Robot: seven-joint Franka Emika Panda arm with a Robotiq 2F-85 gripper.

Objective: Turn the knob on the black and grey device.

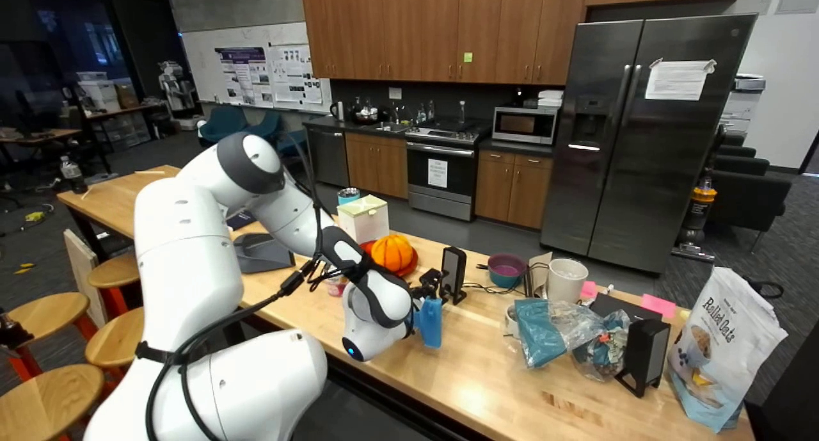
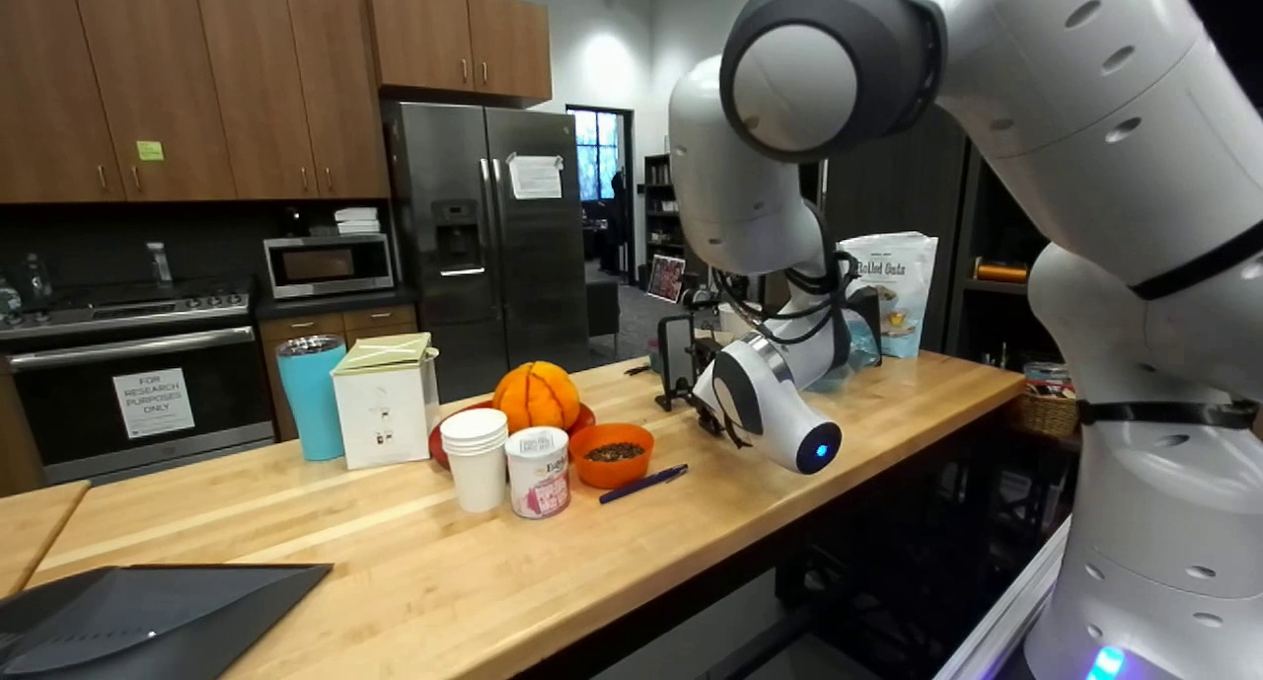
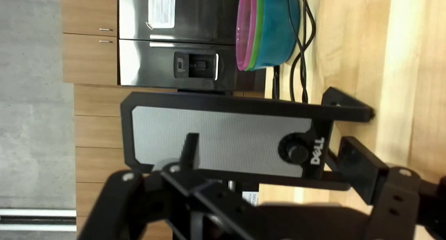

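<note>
Black and grey device (image 1: 453, 270): Stands upright on a wooden tabletop (image 1: 473, 383) in both exterior views, narrow and rectangular.
Grey mesh panel (image 3: 230, 139): Fills most of the front, framed in black above white "DELL" lettering (image 3: 317, 151).
Black knob (image 3: 298, 153): Round, sits low on the front, just above the lettering, its setting unclear.
Black foot (image 3: 352, 109): Juts out at the base, resting on the tabletop.

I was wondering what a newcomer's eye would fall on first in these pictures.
Probably the big white robot arm, stretched over the wooden table in both exterior views. Next, perhaps, the orange pumpkin near the white box. In the wrist view, the black-and-grey Dell speaker with its round knob fills the middle, before the open hand.
</note>
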